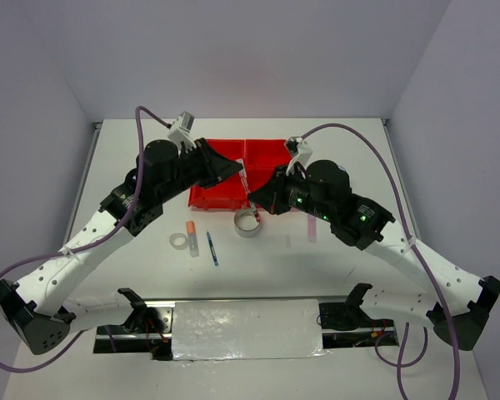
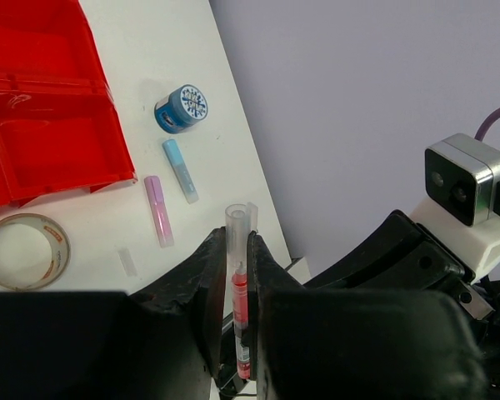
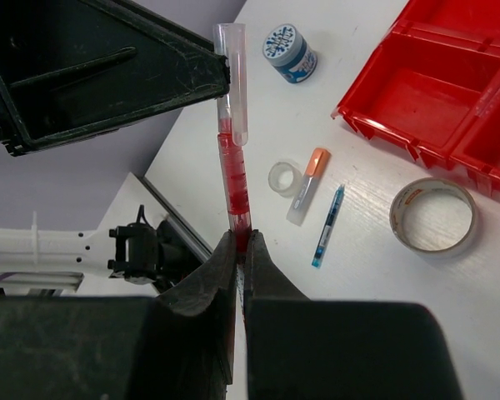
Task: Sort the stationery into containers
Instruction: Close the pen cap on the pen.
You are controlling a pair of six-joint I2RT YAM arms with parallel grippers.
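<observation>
Both grippers hold one red pen (image 1: 246, 182) in the air over the red tray's (image 1: 267, 154) near edge. My left gripper (image 2: 236, 242) is shut on its clear cap end (image 2: 236, 218). My right gripper (image 3: 242, 242) is shut on the middle of the red pen (image 3: 233, 179). On the table in front of the tray lie a silvery tape ring (image 1: 247, 223), a small clear tape ring (image 1: 180, 241), an orange stub (image 1: 190, 227) and a blue pen (image 1: 211, 248). A pink stick (image 2: 158, 210) and a pale blue stick (image 2: 180, 169) lie right of the tray.
A blue-patterned jar (image 2: 182, 108) stands right of the tray (image 2: 42, 125), beside the sticks. Another blue-patterned jar (image 3: 290, 52) stands left of the tray (image 3: 450, 92). A small clear scrap (image 2: 127, 261) lies near the pink stick. The tray compartments in view look empty.
</observation>
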